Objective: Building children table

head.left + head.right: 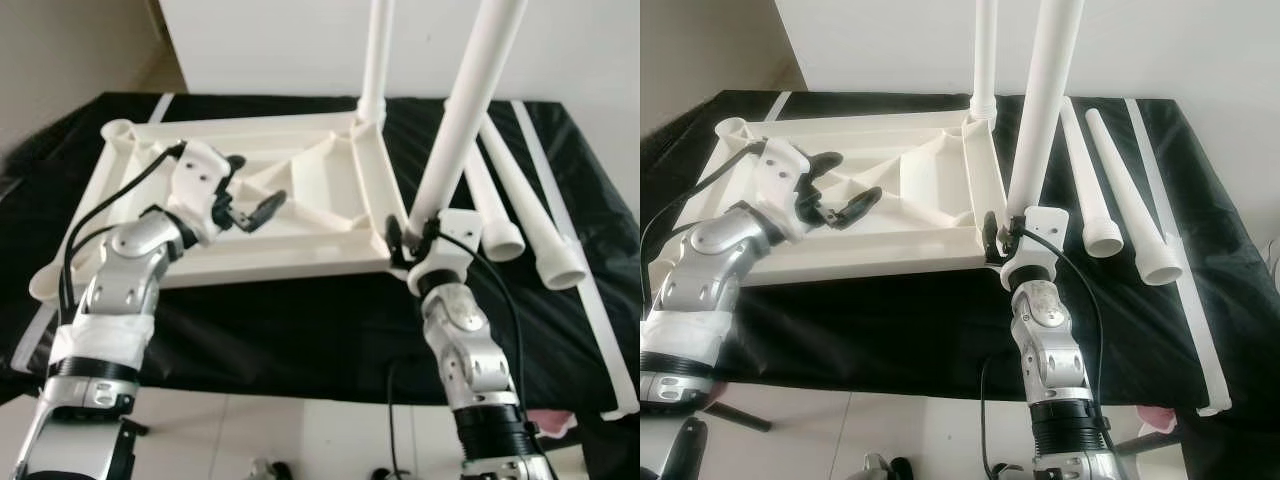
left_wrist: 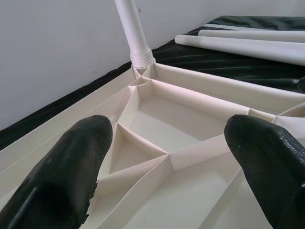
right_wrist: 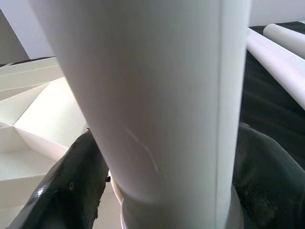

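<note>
White tabletop [image 1: 300,250] lies upside down w/ ribbed underside up on black cloth [image 1: 300,330]; one leg [image 1: 377,55] already stands upright in far corner socket; right gripper [image 1: 412,243] is clamped round a 2nd leg [image 1: 462,110] near its base at the near right corner, leg tilted slightly, fingers [image 3: 71,191] pressed on both sides. Left gripper [image 1: 252,190] hovers over the tabletop's ribs w/ fingers [image 2: 71,167] spread wide, holding nothing; two loose legs [image 1: 530,215] lie side by side on the cloth right of the tabletop, near a long white strip [image 1: 590,300] at the cloth's right edge.
</note>
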`<state>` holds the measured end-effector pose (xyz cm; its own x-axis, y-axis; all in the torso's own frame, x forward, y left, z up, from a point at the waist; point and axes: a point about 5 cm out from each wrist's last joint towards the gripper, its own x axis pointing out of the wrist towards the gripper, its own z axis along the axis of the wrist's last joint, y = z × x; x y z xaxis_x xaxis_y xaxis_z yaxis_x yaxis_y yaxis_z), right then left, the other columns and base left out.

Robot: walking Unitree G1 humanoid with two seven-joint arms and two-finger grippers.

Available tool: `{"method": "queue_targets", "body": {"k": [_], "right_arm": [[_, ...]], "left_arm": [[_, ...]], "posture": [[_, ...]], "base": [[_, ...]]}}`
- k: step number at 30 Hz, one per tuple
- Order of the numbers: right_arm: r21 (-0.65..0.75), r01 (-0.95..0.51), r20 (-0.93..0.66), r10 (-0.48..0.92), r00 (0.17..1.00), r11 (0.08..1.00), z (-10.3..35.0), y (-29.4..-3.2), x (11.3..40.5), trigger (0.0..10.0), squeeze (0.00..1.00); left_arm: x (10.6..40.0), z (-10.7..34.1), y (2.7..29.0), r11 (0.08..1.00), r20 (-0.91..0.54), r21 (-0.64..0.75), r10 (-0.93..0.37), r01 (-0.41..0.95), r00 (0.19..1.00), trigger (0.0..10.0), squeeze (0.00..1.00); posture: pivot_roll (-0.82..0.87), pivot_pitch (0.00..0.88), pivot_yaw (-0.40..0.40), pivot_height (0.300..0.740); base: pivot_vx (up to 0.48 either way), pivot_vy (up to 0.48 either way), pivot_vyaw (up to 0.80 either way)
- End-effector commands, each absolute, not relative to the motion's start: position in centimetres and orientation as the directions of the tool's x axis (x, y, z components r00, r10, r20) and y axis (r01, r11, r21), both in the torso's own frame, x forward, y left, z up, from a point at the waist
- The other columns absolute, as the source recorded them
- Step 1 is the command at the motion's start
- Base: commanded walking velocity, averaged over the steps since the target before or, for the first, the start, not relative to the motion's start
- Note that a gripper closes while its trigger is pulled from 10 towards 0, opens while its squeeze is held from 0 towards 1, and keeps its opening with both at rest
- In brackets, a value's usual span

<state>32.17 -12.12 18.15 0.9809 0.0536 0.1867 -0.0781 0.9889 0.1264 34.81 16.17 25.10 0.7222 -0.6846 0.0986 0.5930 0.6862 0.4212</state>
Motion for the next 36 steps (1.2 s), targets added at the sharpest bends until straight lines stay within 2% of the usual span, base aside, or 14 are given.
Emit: {"method": "queue_targets", "body": {"k": [1, 5, 6, 8, 9, 28, 29, 36], "right_arm": [[0.135, -0.094, 0.176, 0.069, 0.982, 0.986, 17.83, -11.80, 31.93, 10.0, 0.00], [0.136, -0.097, 0.175, 0.073, 0.982, 0.986, 17.82, -11.70, 31.93, 10.0, 0.00], [0.136, -0.099, 0.174, 0.075, 0.982, 0.986, 17.81, -11.64, 31.92, 10.0, 0.00], [0.137, -0.101, 0.173, 0.076, 0.982, 0.985, 17.79, -11.60, 31.91, 10.0, 0.00], [0.136, -0.101, 0.173, 0.077, 0.982, 0.985, 17.77, -11.60, 31.91, 10.0, 0.00], [0.134, -0.105, 0.172, 0.081, 0.982, 0.985, 17.78, -11.55, 31.87, 10.0, 0.00], [0.135, -0.103, 0.172, 0.079, 0.982, 0.985, 17.78, -11.59, 31.86, 10.0, 0.00], [0.138, -0.100, 0.169, 0.076, 0.983, 0.985, 17.73, -11.67, 31.84, 10.0, 0.00]], "left_arm": [[34.55, 25.24, 16.23, 0.682, 0.108, 0.434, -0.688, 0.589, 0.718, 0.0, 0.00], [34.54, 25.24, 16.23, 0.680, 0.106, 0.436, -0.689, 0.590, 0.717, 0.0, 0.00], [34.53, 25.20, 16.21, 0.674, 0.097, 0.445, -0.691, 0.589, 0.717, 3.7, 0.00], [34.52, 25.15, 16.20, 0.670, 0.091, 0.452, -0.691, 0.589, 0.717, 3.7, 0.00], [34.53, 25.09, 16.17, 0.668, 0.085, 0.453, -0.692, 0.591, 0.717, 10.0, 0.00], [34.56, 24.84, 16.06, 0.665, 0.074, 0.450, -0.693, 0.596, 0.718, 10.0, 0.00], [34.63, 24.98, 16.19, 0.678, 0.083, 0.431, -0.688, 0.596, 0.721, 10.0, 1.00], [34.68, 25.03, 16.37, 0.685, 0.082, 0.421, -0.682, 0.595, 0.727, 10.0, 1.00]], "posture": [[-0.07, 0.145, 0.053, 0.740], [-0.07, 0.144, 0.052, 0.740], [-0.07, 0.143, 0.051, 0.740], [-0.07, 0.142, 0.051, 0.740], [-0.07, 0.141, 0.050, 0.740], [-0.07, 0.146, 0.049, 0.740], [-0.07, 0.148, 0.048, 0.740], [-0.07, 0.151, 0.050, 0.740]], "base": [[0.000, 0.000, 0.00], [0.000, 0.000, 0.00], [0.000, 0.000, 0.00], [0.000, 0.000, 0.00], [0.000, 0.000, 0.00], [0.000, 0.000, 0.00], [0.000, 0.000, 0.00], [0.000, 0.000, 0.00]]}}
